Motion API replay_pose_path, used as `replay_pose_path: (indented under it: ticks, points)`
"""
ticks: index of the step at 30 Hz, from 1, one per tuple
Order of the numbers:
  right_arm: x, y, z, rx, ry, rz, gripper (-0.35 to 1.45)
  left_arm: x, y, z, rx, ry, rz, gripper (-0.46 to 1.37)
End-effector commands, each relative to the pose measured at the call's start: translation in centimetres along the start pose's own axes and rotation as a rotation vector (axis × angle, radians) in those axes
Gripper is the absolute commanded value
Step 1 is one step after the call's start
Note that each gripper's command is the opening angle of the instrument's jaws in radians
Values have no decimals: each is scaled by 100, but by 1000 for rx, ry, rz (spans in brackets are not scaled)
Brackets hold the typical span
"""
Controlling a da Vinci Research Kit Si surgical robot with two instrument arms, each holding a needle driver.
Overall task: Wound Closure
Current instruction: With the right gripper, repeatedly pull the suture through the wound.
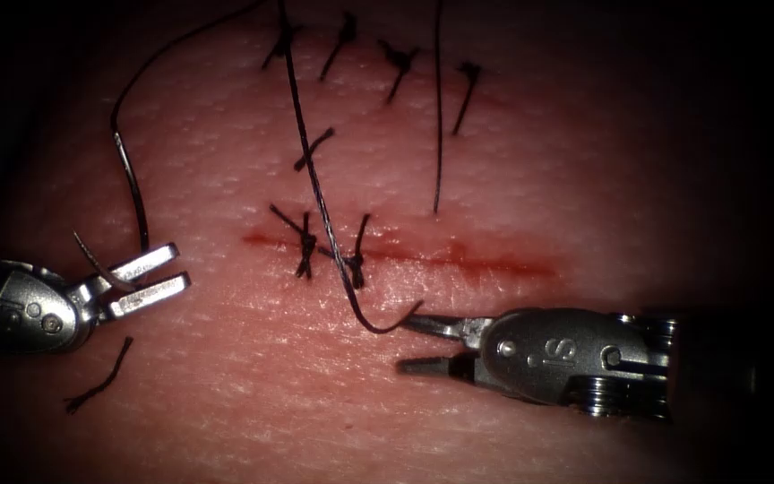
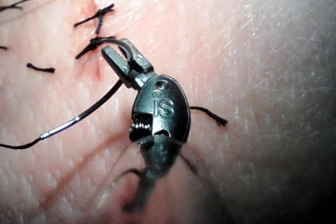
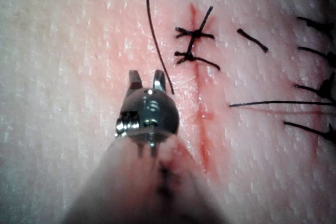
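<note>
Pink tissue (image 1: 494, 179) bears a red cut (image 1: 459, 258), two knots on its left stretch. Below the cut, the right tool (image 1: 414, 345) has its jaws apart, empty, thread (image 1: 315, 179) curling at the upper one. Left of the cut, the left tool (image 1: 159, 273) clamps the needle (image 1: 91, 260) lying free of the tissue.

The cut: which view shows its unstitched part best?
The endoscope view: the cut lies in full, two stitches at its left, unstitched rightward. The right wrist view shows it lengthwise beside the stitches; the left wrist view, a short red stretch.
</note>
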Motion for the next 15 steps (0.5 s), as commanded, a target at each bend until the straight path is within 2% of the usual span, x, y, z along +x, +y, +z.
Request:
replay_pose_path:
  ticks: [1, 5, 7, 9, 15]
  points:
    - [0, 0, -1, 2, 0, 0, 40, 0, 0, 0, -6, 0, 0, -35]
    - [0, -1, -2, 3, 0, -1, 49, 1, -1, -1, -7, 0, -1, -35]
    - [0, -2, -3, 7, 5, -2, 64, 1, -3, -2, -11, 1, -1, -35]
    - [-1, -2, -5, 20, -1, -3, 69, 1, -4, -2, -9, 0, -1, -35]
    - [-9, -3, -17, 47, -31, -11, 65, -1, -7, -4, -6, -1, -1, -35]
